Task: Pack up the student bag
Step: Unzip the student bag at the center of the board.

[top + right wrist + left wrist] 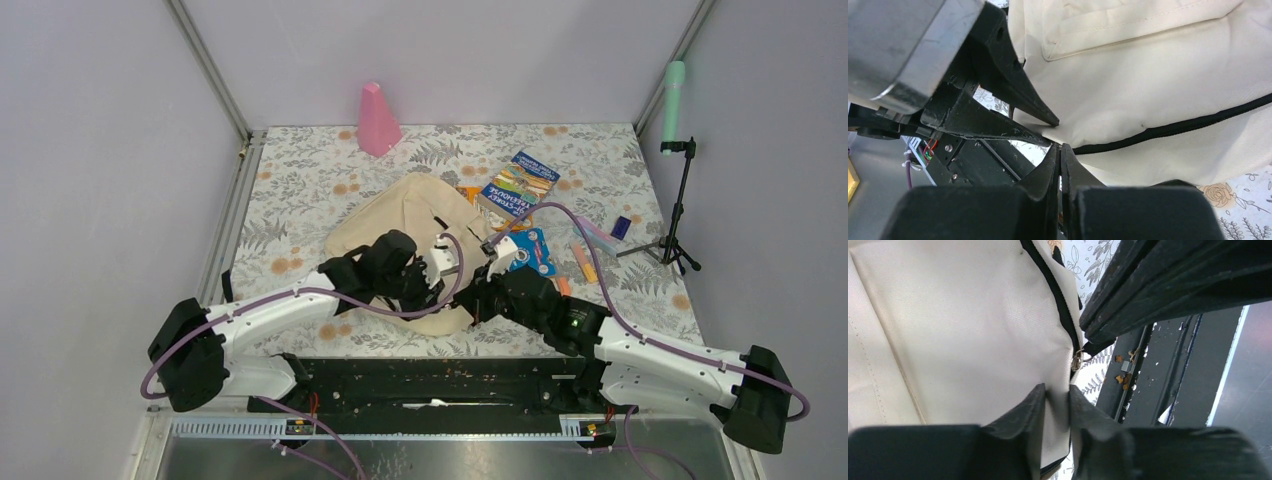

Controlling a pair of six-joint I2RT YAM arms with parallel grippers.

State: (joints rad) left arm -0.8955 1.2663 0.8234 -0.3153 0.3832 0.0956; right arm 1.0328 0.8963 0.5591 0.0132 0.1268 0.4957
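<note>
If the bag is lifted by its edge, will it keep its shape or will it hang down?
The bag will probably hang down: it lies creased, and its cloth folds inside the left gripper. It looks flat, so it is likely light. Its woven cloth should not slip much.

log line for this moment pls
task: pack student bag | left fingers: pinching bag fabric by zipper | right fingers: shut at zipper line
</note>
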